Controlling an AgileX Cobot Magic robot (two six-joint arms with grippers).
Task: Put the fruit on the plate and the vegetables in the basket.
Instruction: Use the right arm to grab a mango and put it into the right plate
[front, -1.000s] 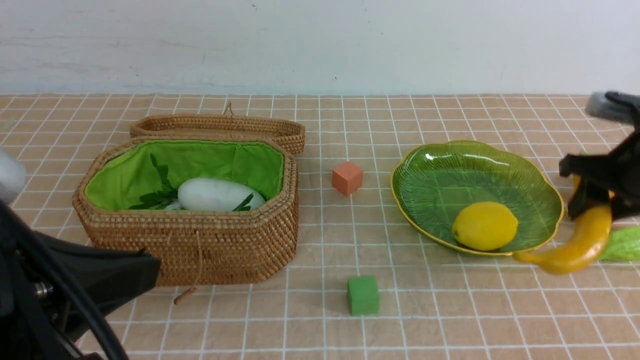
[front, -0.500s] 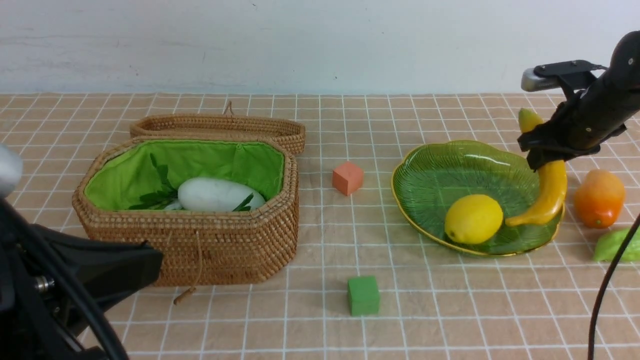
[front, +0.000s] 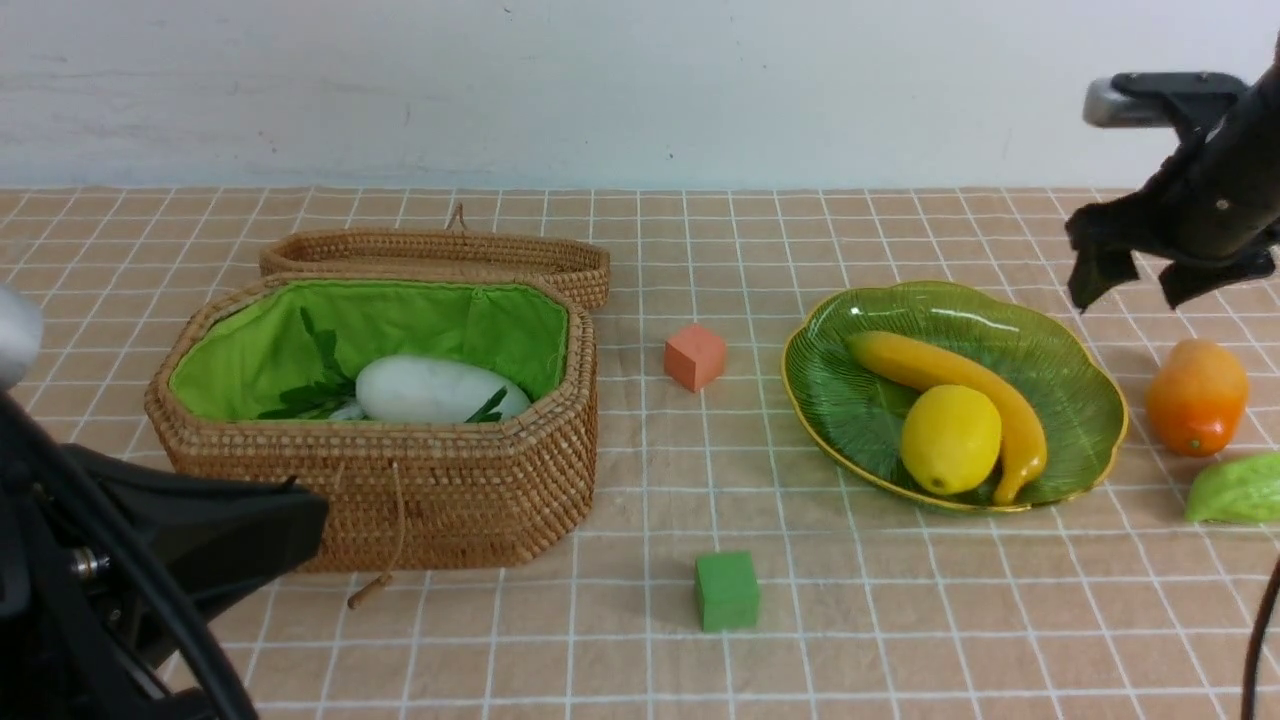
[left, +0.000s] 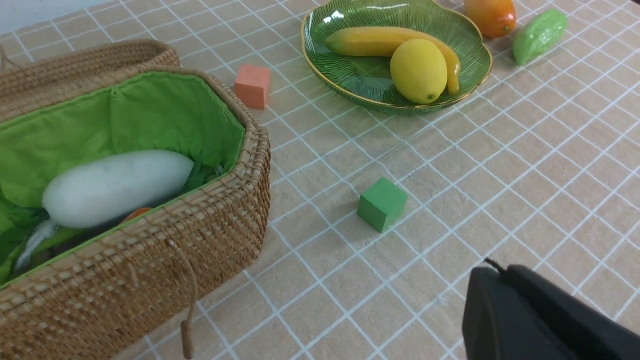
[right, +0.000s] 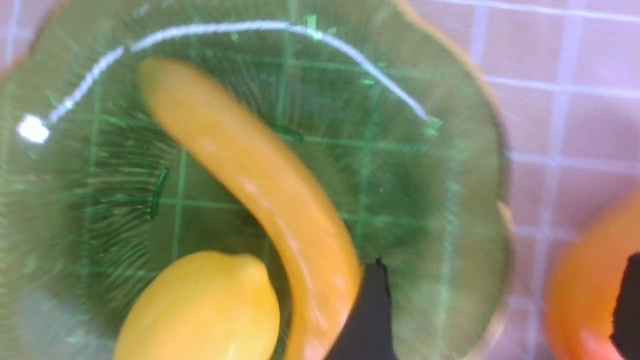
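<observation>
Banana lies on the plate against the lemon, so the mango, just right of the plate, is probably next. The right gripper hangs empty, jaws spread, above the plate's right rim and would need to descend astride the mango. The left gripper is shut and empty.

The right claw is matte black beneath a grey block. The black left arm carries a thick cable.

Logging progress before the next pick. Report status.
Right gripper above plate's right rim, jaws open, empty; left gripper shut, empty. Banana, lemon on plate; mango, green vegetable on table. Mango unobstructed.
</observation>
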